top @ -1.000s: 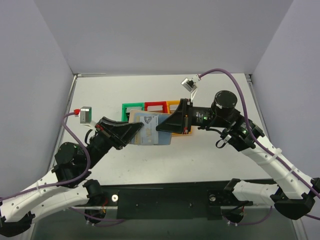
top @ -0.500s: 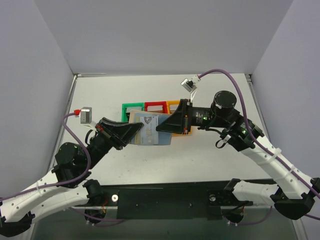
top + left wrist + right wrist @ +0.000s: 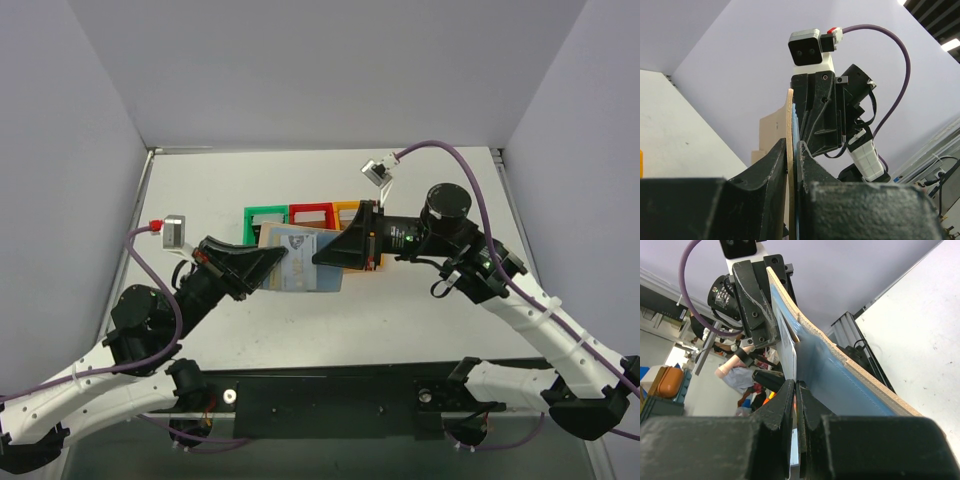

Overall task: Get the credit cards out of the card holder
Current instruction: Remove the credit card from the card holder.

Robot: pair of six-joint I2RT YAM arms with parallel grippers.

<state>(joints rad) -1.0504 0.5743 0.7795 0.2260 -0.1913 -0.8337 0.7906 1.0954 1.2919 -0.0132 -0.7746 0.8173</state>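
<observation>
- Both arms are in on it! The card holder (image 3: 300, 268) hangs between the two sets of jaws, opened out flat, with the left jaws on one edge and the right jaws on a card in the holder.
- Left jaws: pressed in on the tan outer cover, which runs straight up out of the gap between them.
- Right jaws: pressed right together on a thin pale edge. It lies against the light blue inner panel (image 3: 840, 375), and I judge it to be a credit card (image 3: 297, 241) rather than the cover.
- Handling call: the holder looks light and soft, and its cover curves between the two grips, so it will flex if pulled hard. The card should be stiff, thin and slick.
- Where to hold: take the cover well in from its edge for an anchor, and pinch the card on its exposed end, pulling along the slot and not across it.
- The green bin (image 3: 264, 214), red bin (image 3: 312, 211) and orange bin (image 3: 346, 208) sit just beyond the jaws on the surface (image 3: 420, 320).
- Top view: gives the layout and the emblem on the card's face, and the upper fingertips show against the holder.
- Left wrist view: shows the tan edge (image 3: 789, 115) caught in the pinch, with the other arm's camera (image 3: 806, 47) dead ahead. No blue panel face shows here.
- Right wrist view: the only one showing the blue lining and the thin edge inside the pinch.
</observation>
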